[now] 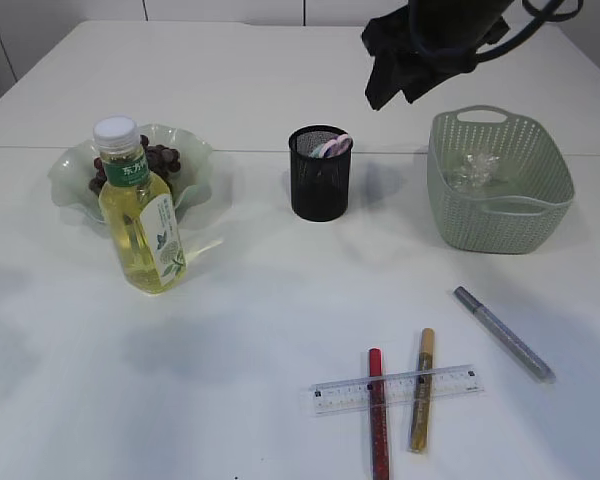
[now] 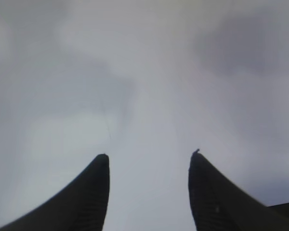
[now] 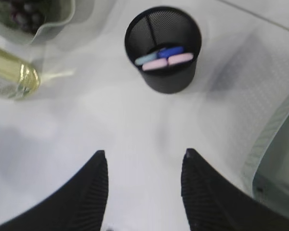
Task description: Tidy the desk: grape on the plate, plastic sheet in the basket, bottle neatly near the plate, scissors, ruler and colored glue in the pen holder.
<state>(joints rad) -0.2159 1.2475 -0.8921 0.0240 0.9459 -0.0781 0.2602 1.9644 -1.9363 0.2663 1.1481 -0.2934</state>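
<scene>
1. White desk (image 1: 280, 290) fills the exterior view. Grapes (image 1: 160, 160) already lie on the plate (image 1: 195, 150); the bottle (image 1: 140, 210) stands upright just in front of it, which looks like its tidy position. The plastic sheet (image 1: 472, 172) sits inside the basket (image 1: 500, 225). The pen holder (image 1: 320, 175) holds what appear to be the scissors' handles. The ruler (image 1: 395, 390) lies across two glue pens (image 1: 378, 410) near the front edge, a third, grey one (image 1: 502, 332) apart to the right. These, in my judgement, remain to be stowed. The right arm hangs high between the pen holder and the basket.

2. Left wrist view: the left fingers (image 2: 103, 166) stand apart and empty over bare, blurred desk. No task item is visible.

3. Right wrist view: the right fingers (image 3: 101, 163) are spread, holding nothing. It alone looks down into the pen holder, showing pink and blue handles, which the exterior view barely reveals.
</scene>
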